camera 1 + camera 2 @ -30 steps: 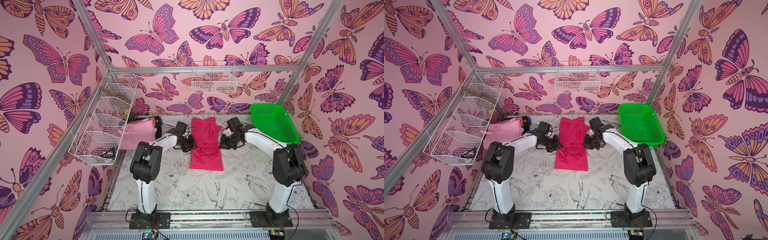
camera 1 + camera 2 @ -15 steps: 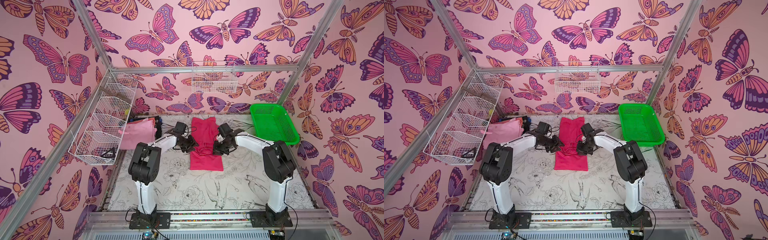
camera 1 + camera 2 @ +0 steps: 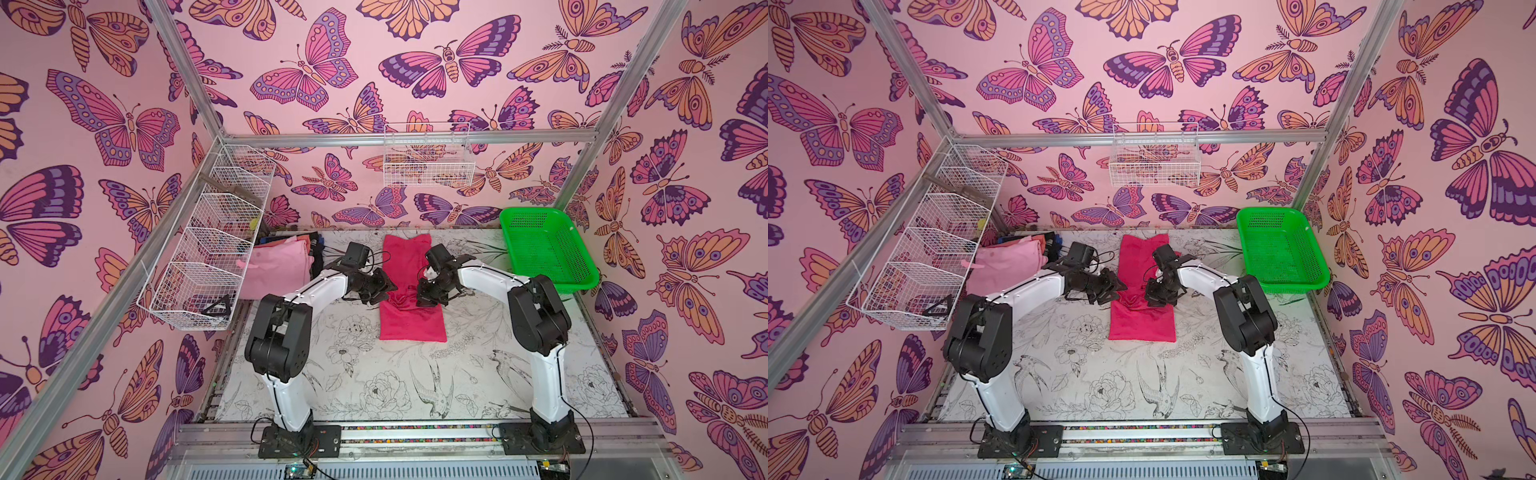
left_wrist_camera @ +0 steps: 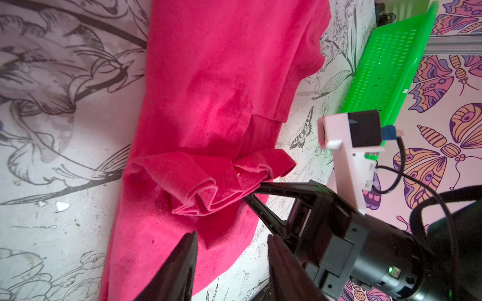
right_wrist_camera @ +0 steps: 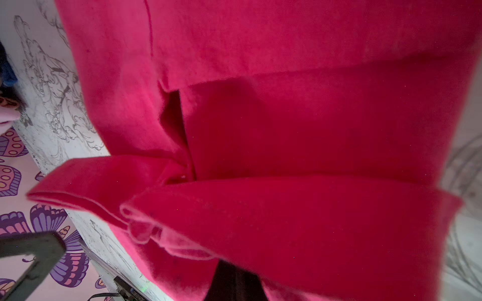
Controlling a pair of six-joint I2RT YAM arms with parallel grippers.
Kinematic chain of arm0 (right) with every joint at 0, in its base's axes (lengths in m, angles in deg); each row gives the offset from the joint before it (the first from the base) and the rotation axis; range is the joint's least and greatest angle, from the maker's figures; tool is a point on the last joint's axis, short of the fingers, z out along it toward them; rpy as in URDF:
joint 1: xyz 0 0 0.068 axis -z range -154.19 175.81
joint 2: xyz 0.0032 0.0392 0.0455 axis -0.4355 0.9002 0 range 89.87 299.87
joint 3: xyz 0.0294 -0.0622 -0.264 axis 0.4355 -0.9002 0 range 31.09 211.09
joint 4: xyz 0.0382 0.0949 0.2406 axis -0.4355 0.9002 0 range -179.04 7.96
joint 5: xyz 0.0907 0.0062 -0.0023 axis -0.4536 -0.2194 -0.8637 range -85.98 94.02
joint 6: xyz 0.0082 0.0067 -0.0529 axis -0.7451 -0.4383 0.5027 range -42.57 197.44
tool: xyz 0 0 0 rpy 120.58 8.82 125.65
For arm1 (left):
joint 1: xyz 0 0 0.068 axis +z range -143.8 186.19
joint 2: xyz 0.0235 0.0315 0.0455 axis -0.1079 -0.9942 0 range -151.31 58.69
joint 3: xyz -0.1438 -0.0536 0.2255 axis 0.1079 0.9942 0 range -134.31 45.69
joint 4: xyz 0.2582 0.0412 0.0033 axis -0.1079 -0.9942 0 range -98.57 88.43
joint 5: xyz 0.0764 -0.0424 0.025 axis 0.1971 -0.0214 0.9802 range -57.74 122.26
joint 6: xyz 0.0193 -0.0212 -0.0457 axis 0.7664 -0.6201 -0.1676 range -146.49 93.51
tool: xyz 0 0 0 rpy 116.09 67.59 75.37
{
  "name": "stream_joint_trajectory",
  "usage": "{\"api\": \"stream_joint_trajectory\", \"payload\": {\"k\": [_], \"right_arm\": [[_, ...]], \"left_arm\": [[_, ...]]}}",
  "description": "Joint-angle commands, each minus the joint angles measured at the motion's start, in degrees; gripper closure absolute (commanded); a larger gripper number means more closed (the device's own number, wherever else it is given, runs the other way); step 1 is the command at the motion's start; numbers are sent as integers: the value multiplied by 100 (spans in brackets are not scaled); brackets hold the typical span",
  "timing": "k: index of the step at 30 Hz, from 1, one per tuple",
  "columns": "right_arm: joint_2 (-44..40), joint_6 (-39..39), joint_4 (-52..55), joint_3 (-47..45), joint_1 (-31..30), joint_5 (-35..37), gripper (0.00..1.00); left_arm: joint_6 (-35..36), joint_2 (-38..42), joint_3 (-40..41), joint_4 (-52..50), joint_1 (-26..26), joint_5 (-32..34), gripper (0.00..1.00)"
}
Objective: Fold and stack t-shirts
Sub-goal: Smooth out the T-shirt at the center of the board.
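One crimson shirt, one green basket, two arms. One pile in the tabletop's far left corner shows at least three shirts: pink, orange, dark. Four wire bins in a row, one wire basket apart.

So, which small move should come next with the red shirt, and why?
Probably the right tool should lower and open, to lay its fold flat on the shirt. It is shut on that bunched fold over the middle of the shirt, while the left tool stands open at the shirt's edge, holding nothing.
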Motion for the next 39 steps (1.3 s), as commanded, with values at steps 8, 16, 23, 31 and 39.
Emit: {"api": "stream_joint_trajectory", "payload": {"k": [8,16,23,31,39], "right_arm": [[615,161,344,866,226,-74,100],[954,192,372,1182,356,-148,100],[1038,192,206,1258,412,-290,100],[1188,152,235,1615,484,-352,100],[1184,113,157,1550,556,-425,100]], "left_arm": [[103,335,268,-19,35,-108,51],[89,521,366,-19,35,-121,51],[28,696,443,-17,-16,-115,52],[-11,548,643,74,-302,51,58],[-100,76,617,276,-475,41,97]]}}
